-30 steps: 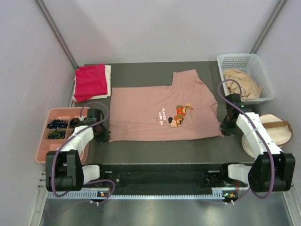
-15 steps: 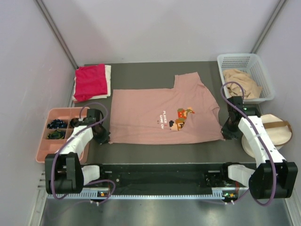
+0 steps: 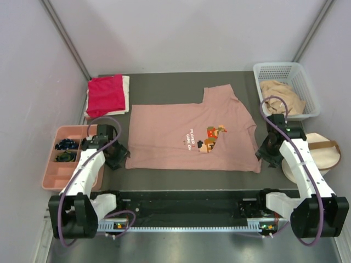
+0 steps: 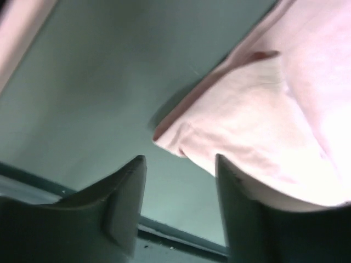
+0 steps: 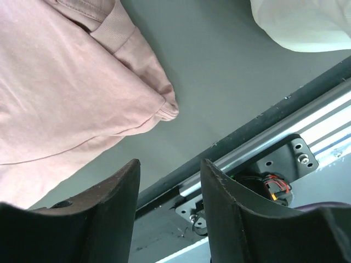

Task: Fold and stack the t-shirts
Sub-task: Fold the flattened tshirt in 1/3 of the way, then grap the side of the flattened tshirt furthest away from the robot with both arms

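Left gripper (image 4: pixel 180 160) and right gripper (image 5: pixel 170 163) half open, empty, at pink shirt (image 3: pixel 181 129) near corners. Beyond it: one red shirt (image 3: pixel 105 94), one tan shirt (image 3: pixel 282 96).

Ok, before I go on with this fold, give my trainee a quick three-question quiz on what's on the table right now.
1. True or false: the left gripper and the right gripper are both shut on the pink t-shirt.
2. Where does the tan t-shirt lie? A in the white basket; B under the pink t-shirt; C in the right gripper.
3. What colour is the top shirt of the folded pile at the far left?
Key: 1 false, both stand open and empty; 2 A; 3 red.
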Action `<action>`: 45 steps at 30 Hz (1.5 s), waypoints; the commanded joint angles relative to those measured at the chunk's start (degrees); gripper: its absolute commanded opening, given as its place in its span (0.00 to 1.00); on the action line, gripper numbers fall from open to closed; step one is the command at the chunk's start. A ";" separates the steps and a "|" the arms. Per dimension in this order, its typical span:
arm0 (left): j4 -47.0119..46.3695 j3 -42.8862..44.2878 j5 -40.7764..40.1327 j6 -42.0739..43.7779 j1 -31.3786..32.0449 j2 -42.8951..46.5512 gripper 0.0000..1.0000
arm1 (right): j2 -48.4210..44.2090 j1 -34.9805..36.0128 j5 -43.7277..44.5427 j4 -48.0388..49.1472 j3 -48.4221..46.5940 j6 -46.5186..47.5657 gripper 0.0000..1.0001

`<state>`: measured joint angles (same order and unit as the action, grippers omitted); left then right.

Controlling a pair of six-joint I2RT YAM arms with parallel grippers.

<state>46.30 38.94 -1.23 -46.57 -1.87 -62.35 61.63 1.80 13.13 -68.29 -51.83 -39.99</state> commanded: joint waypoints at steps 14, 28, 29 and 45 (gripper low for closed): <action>-7.10 8.35 -1.66 8.86 -0.33 4.08 0.99 | 13.50 4.61 -8.29 22.84 -14.85 15.55 0.81; -11.06 12.22 -3.51 14.66 -0.24 -5.06 0.99 | 58.41 5.05 -16.20 30.06 -57.63 25.39 0.88; -11.15 12.21 -3.51 14.92 -0.33 -5.33 0.99 | 61.04 5.05 -16.46 30.32 -59.77 26.01 0.88; -12.82 10.28 -4.04 14.05 -0.33 -7.53 0.99 | 85.76 4.97 -16.64 37.79 -84.92 25.23 0.88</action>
<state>35.99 48.88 -4.16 -32.64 -1.85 -69.78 145.36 6.59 -2.68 -35.22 -131.09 -14.11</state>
